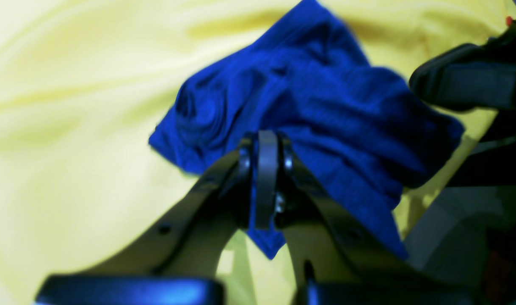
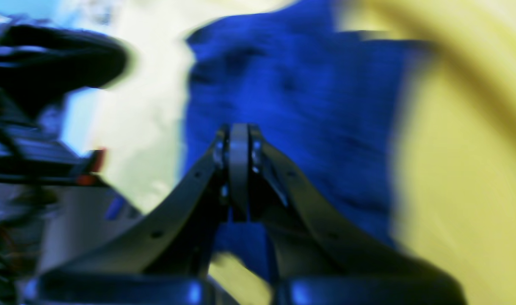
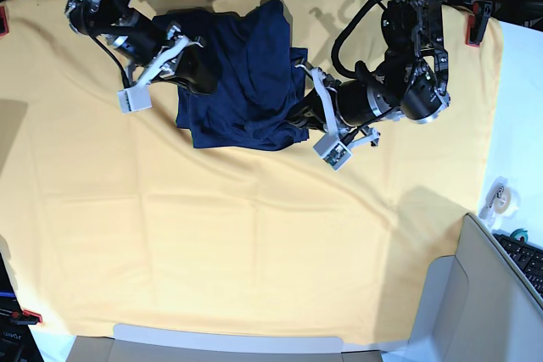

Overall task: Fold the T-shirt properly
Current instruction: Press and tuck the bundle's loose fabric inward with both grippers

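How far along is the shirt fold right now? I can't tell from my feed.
Done: the T-shirt is gathered into a compact but rumpled bundle near the far edge of the yellow cloth, edges uneven. In hand: the left gripper and right gripper are each shut and empty above the shirt. Left: the wrinkles and the bunched side by the left gripper need flattening, and no neat final rectangle shows yet.

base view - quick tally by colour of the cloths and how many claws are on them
navy blue T-shirt: 1
yellow-orange cloth: 1
claws shut on the T-shirt: 0
total: 2
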Controlling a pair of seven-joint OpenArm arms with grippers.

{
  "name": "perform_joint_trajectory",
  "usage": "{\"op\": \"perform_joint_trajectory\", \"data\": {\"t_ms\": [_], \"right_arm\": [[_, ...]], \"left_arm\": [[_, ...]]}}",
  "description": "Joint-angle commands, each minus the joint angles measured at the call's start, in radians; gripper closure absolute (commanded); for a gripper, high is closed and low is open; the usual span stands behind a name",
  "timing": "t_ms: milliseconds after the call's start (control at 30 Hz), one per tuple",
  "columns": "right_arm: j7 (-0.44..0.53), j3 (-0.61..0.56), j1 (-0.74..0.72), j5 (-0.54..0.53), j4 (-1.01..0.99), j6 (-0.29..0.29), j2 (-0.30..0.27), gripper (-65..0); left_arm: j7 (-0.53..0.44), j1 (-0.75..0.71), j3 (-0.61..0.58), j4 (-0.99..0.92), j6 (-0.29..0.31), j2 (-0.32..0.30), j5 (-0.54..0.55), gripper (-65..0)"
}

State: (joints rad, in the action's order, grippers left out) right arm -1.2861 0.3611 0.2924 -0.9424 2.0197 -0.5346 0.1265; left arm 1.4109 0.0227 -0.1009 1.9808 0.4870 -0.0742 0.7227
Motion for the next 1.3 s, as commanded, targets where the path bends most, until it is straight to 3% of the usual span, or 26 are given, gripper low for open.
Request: {"op": "perform_joint_trajectory", "data": {"t_ms": [0,167,233,433,667,800,967,1100,1267], "right_arm": [[0.021,0.006,-0.011,-0.011,0.017,-0.006,-0.014,0.0],[0.021,0.005,-0.015,-0.003,0.014,-0.006,-0.015,0.0],[0.023,0.000,-0.026,0.015,0.006,-0.006,-0.018,0.0],[0.029,-0.078,-0.078,0.227,-0.014,-0.005,-0.023,0.0],[0.023,-0.087,-0.088,0.273,-0.037,-0.005,-0.035,0.0],[0.027,-0.092,-0.094,0.273,-0.126,-0.005,-0.067,0.0],[0.029,-0.092,-0.095,0.273,-0.182,-0.005,-0.067,0.0],[0.029,-0.092,-0.101,0.303,-0.195,-0.005,-0.083,0.0],[0.029,-0.089,-0.101,0.406,-0.193,-0.005,-0.084,0.0]], "left_arm": [[-0.015,0.016,-0.001,0.013,-0.003,0.029,0.018,0.0],[-0.017,0.015,-0.041,0.007,-0.012,0.053,-0.013,0.0],[-0.054,-0.004,-0.073,0.007,-0.055,0.055,-0.068,0.0],[-0.157,-0.013,-0.204,-0.022,-0.162,0.055,-0.151,0.0],[-0.173,-0.011,-0.204,-0.047,-0.170,0.081,-0.151,0.0],[-0.215,-0.005,-0.207,-0.127,-0.172,0.100,-0.151,0.0],[-0.273,-0.008,-0.208,-0.185,-0.172,0.093,-0.153,0.0],[-0.275,-0.008,-0.207,-0.185,-0.173,0.070,-0.153,0.0],[-0.276,-0.010,-0.202,-0.185,-0.175,-0.003,-0.154,0.0]]}}
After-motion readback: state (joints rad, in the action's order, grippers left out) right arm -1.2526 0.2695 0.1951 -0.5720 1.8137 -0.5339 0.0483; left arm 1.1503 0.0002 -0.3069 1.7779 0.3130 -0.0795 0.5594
